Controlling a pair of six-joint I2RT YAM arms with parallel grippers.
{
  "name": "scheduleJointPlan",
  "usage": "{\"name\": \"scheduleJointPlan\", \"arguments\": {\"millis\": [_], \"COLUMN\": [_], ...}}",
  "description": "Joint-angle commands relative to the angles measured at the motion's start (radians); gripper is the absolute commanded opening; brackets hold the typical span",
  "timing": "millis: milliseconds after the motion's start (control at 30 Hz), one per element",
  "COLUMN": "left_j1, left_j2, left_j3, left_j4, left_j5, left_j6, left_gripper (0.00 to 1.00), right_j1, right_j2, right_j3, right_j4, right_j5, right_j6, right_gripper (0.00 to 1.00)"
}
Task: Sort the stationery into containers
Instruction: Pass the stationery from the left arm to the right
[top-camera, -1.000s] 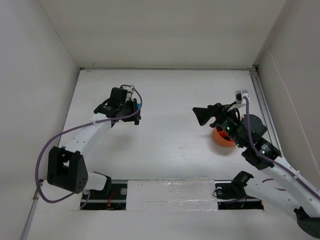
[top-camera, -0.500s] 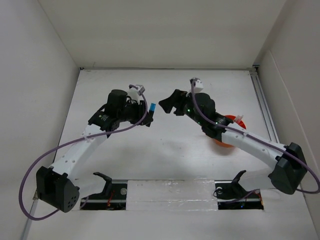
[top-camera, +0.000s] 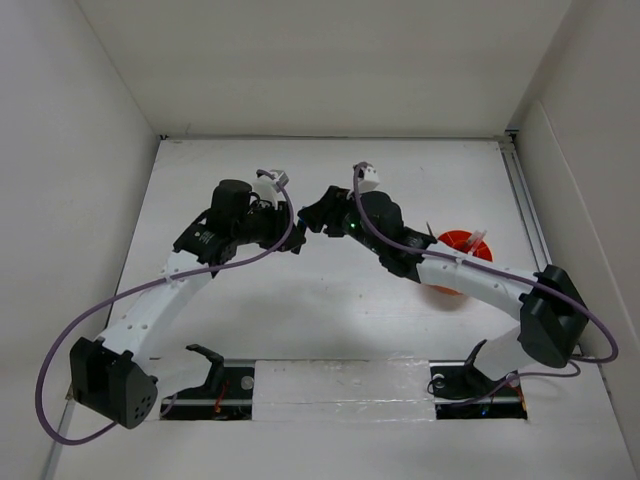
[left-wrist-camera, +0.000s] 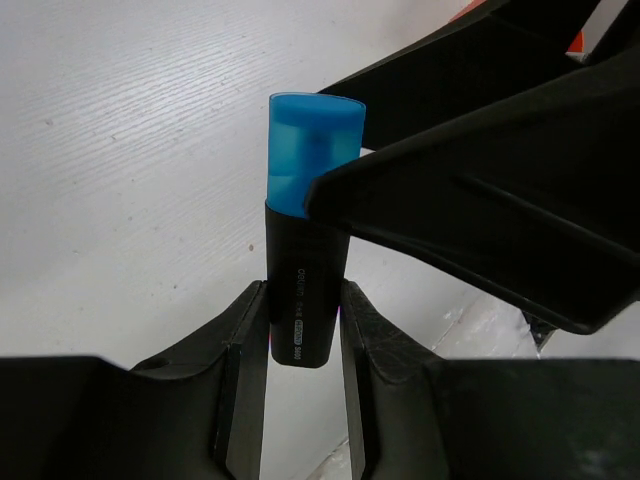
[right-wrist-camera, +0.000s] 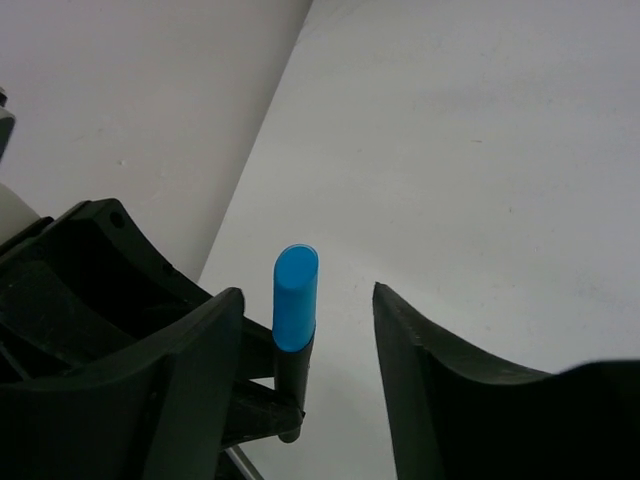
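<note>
Blue-black marker (left-wrist-camera: 300, 260): one; cup (top-camera: 462, 243): one

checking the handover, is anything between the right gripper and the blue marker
Nothing visible does. The blue marker, clamped in the left gripper, stands in the gap between the open fingers of the right gripper.

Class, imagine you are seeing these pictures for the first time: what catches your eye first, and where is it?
Mid-table, the left gripper holds a blue-capped black marker by its black body, and the right gripper has its open jaws on either side of the blue cap. Off to the right stands the orange cup, partly hidden behind the right arm.
</note>
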Motion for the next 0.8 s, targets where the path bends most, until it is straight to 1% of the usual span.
{"name": "scheduleJointPlan", "arguments": {"millis": [0,33,67,133,233,367,433,533,633,667,700,733,767], "left_j1": [-0.001,-0.001,-0.001,-0.001,-0.001,-0.001,-0.001,-0.001,-0.001,-0.001,-0.001,-0.001,-0.001], "left_j2": [-0.037,-0.037,-0.037,-0.037,-0.037,-0.046,-0.056,-0.065,-0.074,-0.085,-0.095,-0.105,-0.115], "left_j3": [-0.006,-0.006,-0.006,-0.006,-0.006,-0.006,-0.006,-0.006,0.003,0.003,0.003,-0.008,-0.008], "left_j4": [0.030,0.030,0.030,0.030,0.030,0.030,0.030,0.030,0.021,0.021,0.021,0.021,0.034], "left_j5": [0.032,0.032,0.032,0.032,0.022,0.022,0.011,-0.001,-0.038,-0.047,-0.057,-0.066,-0.066], "left_j6": [0.017,0.017,0.017,0.017,0.017,0.017,0.017,0.017,0.017,0.017,0.017,0.017,0.017], "left_gripper": [0.00,0.00,0.00,0.00,0.00,0.00,0.00,0.00,0.00,0.04,0.30,0.44,0.51], "right_j1": [0.012,0.012,0.012,0.023,0.033,0.052,0.052,0.063,0.073,0.073,0.073,0.073,0.073], "right_j2": [0.006,0.015,0.015,0.024,0.025,0.034,0.043,0.052,0.041,0.025,0.000,-0.014,-0.028], "right_j3": [0.042,0.042,0.042,0.042,0.042,0.051,0.051,0.051,0.017,0.017,0.005,-0.004,-0.018], "right_j4": [0.087,0.087,0.096,0.096,0.105,0.115,0.124,0.133,0.142,0.142,0.142,0.142,0.142], "right_j5": [0.014,0.014,0.005,0.005,-0.004,-0.004,-0.041,-0.052,-0.015,-0.003,0.010,0.042,0.057], "right_j6": [0.022,0.022,0.033,0.033,0.042,0.042,0.067,0.077,0.087,0.087,0.087,0.087,0.087], "right_gripper": [0.58,0.54,0.46,0.39,0.37,0.26,0.18,0.00,0.00,0.00,0.00,0.00,0.00]}}
